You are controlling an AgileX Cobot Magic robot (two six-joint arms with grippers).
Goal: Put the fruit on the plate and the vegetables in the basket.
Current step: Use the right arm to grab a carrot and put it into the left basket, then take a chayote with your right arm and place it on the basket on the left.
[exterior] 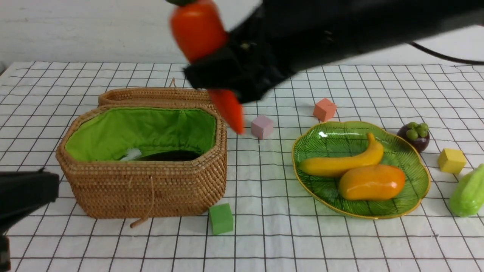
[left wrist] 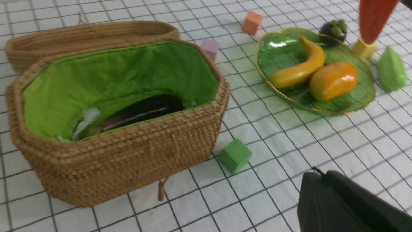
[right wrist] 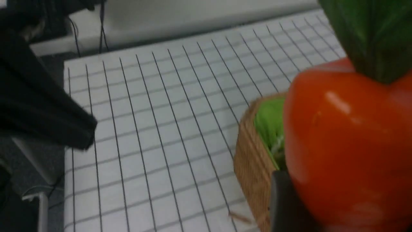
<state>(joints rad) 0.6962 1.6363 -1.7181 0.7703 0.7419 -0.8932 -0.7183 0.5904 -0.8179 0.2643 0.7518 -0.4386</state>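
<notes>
– Right gripper (exterior: 221, 81), what is it doing?
– It is squeezing the carrot (exterior: 196, 34) around the middle. The carrot is up in the air with its leaves up and its tip down. It is close to the right end of the basket (exterior: 143, 189). It is not inside.
– And the left gripper (left wrist: 325, 193)?
– It is pinched shut, and I see nothing in it. It is up in the air near the front left corner of the table (exterior: 264, 245).
– Where is the basket?
– It sits on the left half of the table. Its lid (exterior: 151, 94) lies open behind it.
– What is in it?
– The eggplant (left wrist: 141, 111) lies at the bottom, on the green lining (exterior: 143, 128).
– Where is the fruit?
– The banana (exterior: 344, 160) and the mango (exterior: 372, 183) lie on the plate (exterior: 412, 166), touching each other. The plate is on the right half of the table. The mangosteen (exterior: 414, 136) sits on the table, just beside the plate's far right rim.
– And the gourd (exterior: 469, 192)?
– It lies by the right edge of the table, near the plate but not on it.
– Any cubes?
– Four. The green cube (exterior: 221, 218) is just beside the basket's front right corner. The pink cube (exterior: 261, 126) is between the basket and the plate, farther back. The orange cube (exterior: 324, 109) is behind the plate. The yellow cube (exterior: 452, 160) is between the mangosteen and the gourd.
</notes>
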